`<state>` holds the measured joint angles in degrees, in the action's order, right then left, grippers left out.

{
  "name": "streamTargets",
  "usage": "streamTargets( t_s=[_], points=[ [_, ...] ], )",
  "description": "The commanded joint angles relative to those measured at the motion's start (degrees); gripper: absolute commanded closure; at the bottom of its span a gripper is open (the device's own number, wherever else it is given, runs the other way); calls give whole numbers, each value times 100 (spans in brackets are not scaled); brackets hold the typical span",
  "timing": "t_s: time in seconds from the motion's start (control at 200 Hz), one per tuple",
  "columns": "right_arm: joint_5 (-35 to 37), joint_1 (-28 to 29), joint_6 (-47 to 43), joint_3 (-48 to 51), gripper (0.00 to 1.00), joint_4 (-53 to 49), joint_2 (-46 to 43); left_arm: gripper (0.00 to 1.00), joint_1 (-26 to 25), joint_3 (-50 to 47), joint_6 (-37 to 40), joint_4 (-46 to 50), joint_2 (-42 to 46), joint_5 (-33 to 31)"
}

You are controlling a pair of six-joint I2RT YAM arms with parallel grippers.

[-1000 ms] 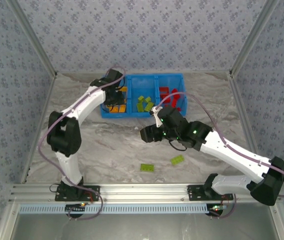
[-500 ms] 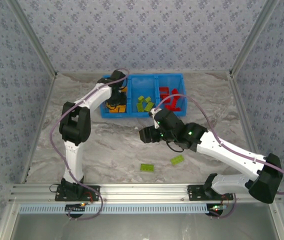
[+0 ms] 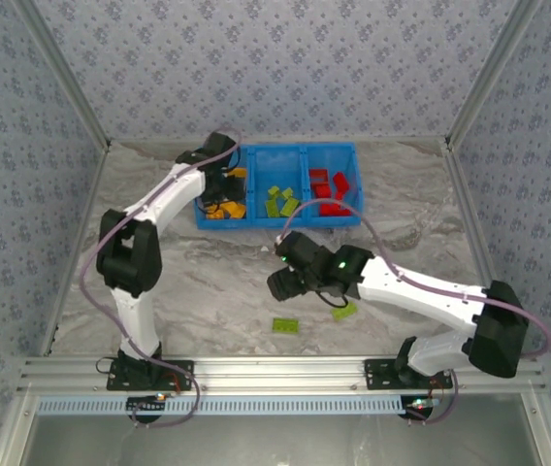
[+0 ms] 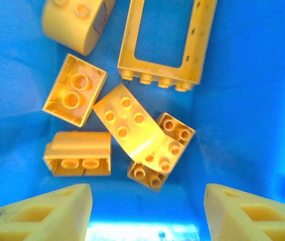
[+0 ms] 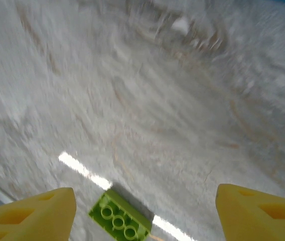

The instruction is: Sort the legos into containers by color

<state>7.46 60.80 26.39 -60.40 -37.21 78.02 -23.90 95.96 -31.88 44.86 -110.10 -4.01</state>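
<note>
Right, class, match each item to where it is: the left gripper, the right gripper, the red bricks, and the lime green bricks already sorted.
1. left gripper
2. right gripper
3. red bricks
4. sorted lime green bricks

a. middle compartment
b. over the table, by a loose green brick
c. right compartment
d. above the orange-yellow bricks

Pairs: 1-d, 2-b, 3-c, 4-a.

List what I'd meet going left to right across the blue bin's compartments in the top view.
In order: orange-yellow bricks → lime green bricks → red bricks.
</note>
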Motion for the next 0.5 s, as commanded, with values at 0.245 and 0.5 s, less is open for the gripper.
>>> streamTargets(
  t_s=[0.245,0.5],
  points=[
    [253,1107,-884,-273,19,-1127,1240,24,-568,-2199,-223,-261,3723,1099],
    [431,1258,-1179,-518,20,-1180,2143,20,-575,-3714,-440,-180,6216,2322]
  ],
)
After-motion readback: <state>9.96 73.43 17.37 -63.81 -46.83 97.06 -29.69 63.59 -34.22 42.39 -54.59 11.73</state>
